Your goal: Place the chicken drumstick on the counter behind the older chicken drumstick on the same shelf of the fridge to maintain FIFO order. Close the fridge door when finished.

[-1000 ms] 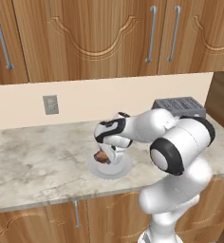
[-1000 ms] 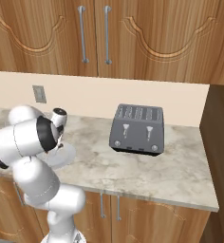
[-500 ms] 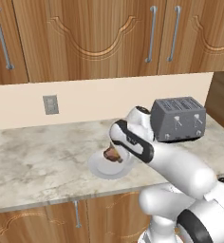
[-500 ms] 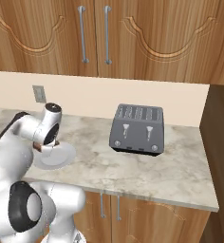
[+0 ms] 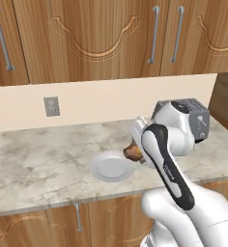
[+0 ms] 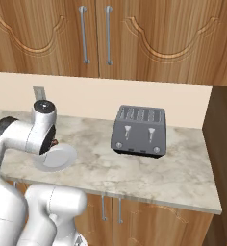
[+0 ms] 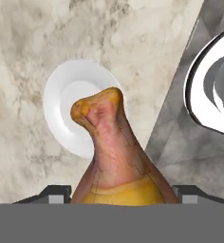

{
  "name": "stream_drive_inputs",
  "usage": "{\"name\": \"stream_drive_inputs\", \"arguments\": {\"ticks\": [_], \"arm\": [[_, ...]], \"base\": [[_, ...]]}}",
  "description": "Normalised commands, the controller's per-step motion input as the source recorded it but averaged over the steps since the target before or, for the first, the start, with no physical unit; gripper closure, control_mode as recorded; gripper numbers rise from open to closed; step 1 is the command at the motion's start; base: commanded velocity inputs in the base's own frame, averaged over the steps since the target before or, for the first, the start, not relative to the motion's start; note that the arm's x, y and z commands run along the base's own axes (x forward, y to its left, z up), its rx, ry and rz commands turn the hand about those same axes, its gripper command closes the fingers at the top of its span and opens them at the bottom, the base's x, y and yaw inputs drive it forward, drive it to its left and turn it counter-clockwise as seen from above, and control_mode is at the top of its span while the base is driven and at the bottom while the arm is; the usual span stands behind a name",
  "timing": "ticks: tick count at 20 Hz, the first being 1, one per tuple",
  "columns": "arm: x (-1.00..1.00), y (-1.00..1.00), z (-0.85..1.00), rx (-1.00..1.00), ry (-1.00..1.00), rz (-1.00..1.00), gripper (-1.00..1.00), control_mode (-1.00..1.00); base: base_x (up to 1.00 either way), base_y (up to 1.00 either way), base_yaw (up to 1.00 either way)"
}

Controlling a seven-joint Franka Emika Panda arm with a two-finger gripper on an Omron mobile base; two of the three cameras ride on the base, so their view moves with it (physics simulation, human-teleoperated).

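A golden-brown chicken drumstick is held in my gripper, which is shut on its plump end; the narrow bone end points away. It hangs above the right rim of a white plate on the marbled counter. In the left base view the chicken drumstick sits in my gripper just right of the plate. From the right base side a bit of the chicken drumstick peeks out above the plate. The fridge, its shelf and the older drumstick are out of view.
A grey toaster stands on the counter to the right, seen behind my arm as the toaster. Brown wall cabinets hang above, and a wall outlet is on the backsplash.
The drumstick has come up off the plate and moved right with my gripper. The arm has swung and folded back; the plate and toaster stay put.
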Motion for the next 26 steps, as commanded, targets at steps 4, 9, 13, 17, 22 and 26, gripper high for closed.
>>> {"name": "stream_drive_inputs", "arguments": {"ticks": [4,9,13,17,22,26], "arm": [[-0.9,-0.42,0.76,0.0,-0.18,-0.09,1.0,-1.0],[-0.65,-0.26,0.58,0.0,-0.12,-0.08,1.0,-1.0],[-0.28,0.01,0.02,0.0,0.0,-0.03,1.0,-1.0],[0.0,0.0,-0.05,0.0,0.0,0.0,1.0,-1.0],[0.0,0.0,-0.06,0.0,0.0,0.0,1.0,1.0],[0.0,0.0,0.0,0.0,0.0,0.0,1.0,1.0]], "base": [[0.0,0.0,0.0],[0.0,0.0,0.0],[0.0,0.0,0.0],[0.0,0.0,0.0],[-0.08,0.0,0.0],[-1.0,0.08,-0.21]]}}
